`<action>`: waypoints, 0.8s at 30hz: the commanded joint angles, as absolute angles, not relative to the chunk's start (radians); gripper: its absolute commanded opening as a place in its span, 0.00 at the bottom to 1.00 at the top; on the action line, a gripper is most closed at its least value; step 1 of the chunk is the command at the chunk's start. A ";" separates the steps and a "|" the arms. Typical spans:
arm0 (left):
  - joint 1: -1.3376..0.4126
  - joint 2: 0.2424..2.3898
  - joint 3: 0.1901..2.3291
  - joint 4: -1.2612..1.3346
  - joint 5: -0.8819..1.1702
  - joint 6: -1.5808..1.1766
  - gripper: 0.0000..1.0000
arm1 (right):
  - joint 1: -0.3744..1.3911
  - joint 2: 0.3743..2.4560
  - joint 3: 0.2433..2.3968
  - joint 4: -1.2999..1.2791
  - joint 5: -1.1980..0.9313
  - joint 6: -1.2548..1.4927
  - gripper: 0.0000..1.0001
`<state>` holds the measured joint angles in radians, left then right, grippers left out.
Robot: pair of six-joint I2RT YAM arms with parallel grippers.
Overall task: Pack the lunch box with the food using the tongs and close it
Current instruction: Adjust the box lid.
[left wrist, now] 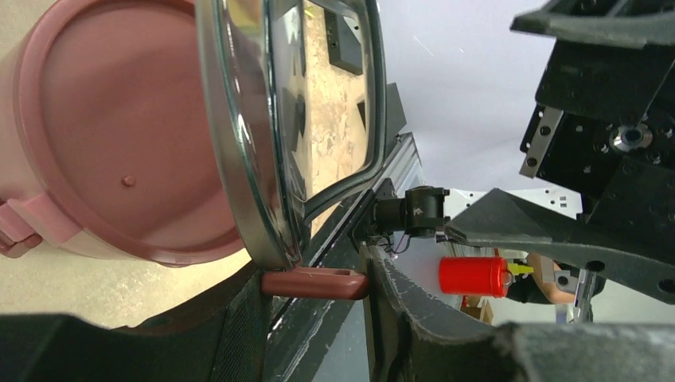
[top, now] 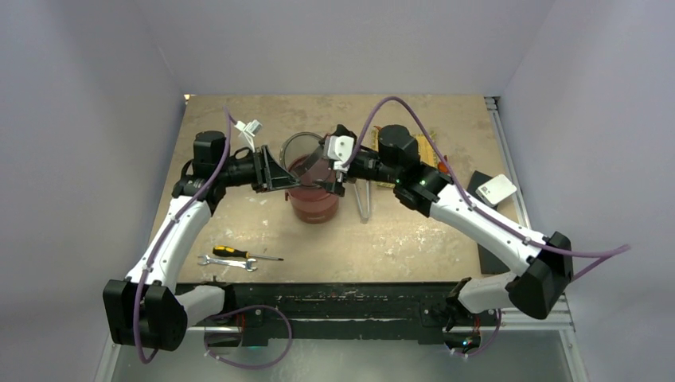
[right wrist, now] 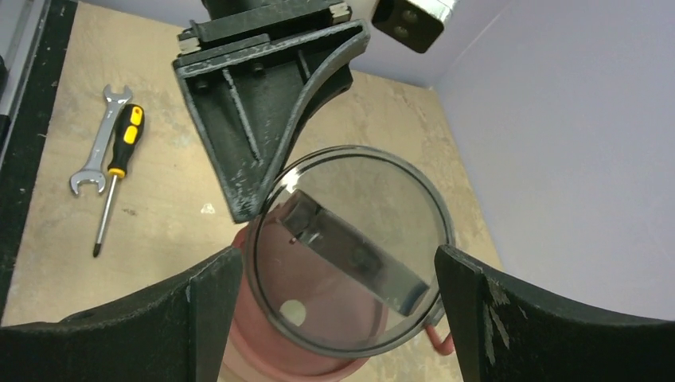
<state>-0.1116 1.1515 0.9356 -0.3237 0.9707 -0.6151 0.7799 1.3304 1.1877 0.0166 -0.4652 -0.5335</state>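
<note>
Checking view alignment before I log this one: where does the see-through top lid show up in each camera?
Top external: top lid at centre, tilted up just behind the red lunch box.
Left wrist: top lid on edge, upper middle, right of the lunch box.
Right wrist: top lid at centre, between the right fingers, over the lunch box.
Shared landmark: the red lunch box.

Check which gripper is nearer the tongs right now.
Right. The right gripper is in the air above the lunch box, on the side of the tongs; the left gripper, holding the top lid, is on the box's other side, farther off.
</note>
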 commanded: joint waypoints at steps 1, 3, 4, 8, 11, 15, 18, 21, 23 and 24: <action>-0.108 1.120 0.971 -0.304 1.028 -0.588 0.14 | 0.763 1.387 1.330 -0.094 -0.537 -0.631 0.92; -0.107 1.119 0.974 -0.304 1.028 -0.585 0.14 | 0.756 1.417 1.366 -0.122 -0.538 -0.644 0.91; -0.107 1.118 0.975 -0.304 1.030 -0.583 0.14 | 0.751 1.433 1.385 -0.144 -0.541 -0.650 0.90; -0.108 1.114 0.981 -0.310 1.035 -0.576 0.13 | 0.734 1.507 1.474 -0.288 -0.597 -0.705 0.89; -0.107 1.115 0.983 -0.318 1.037 -0.566 0.13 | 0.724 1.557 1.527 -0.367 -0.597 -0.734 0.87; -0.108 1.117 0.987 -0.329 1.037 -0.557 0.13 | 0.714 1.586 1.550 -0.397 -0.595 -0.757 0.85; -0.107 1.119 0.992 -0.334 1.038 -0.553 0.13 | 0.709 1.606 1.571 -0.426 -0.604 -0.773 0.81; -0.107 1.123 0.996 -0.337 1.041 -0.554 0.13 | 0.708 1.625 1.573 -0.423 -0.599 -0.772 0.73; -0.109 1.126 0.995 -0.340 1.042 -0.552 0.13 | 0.708 1.631 1.565 -0.401 -0.585 -0.762 0.64; -0.108 1.127 0.995 -0.342 1.042 -0.551 0.13 | 0.708 1.632 1.562 -0.390 -0.581 -0.758 0.58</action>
<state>-0.1116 1.1439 0.9409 -0.3706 1.0058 -0.5808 0.7109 1.6337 1.5257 -0.3965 -0.5697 -0.7582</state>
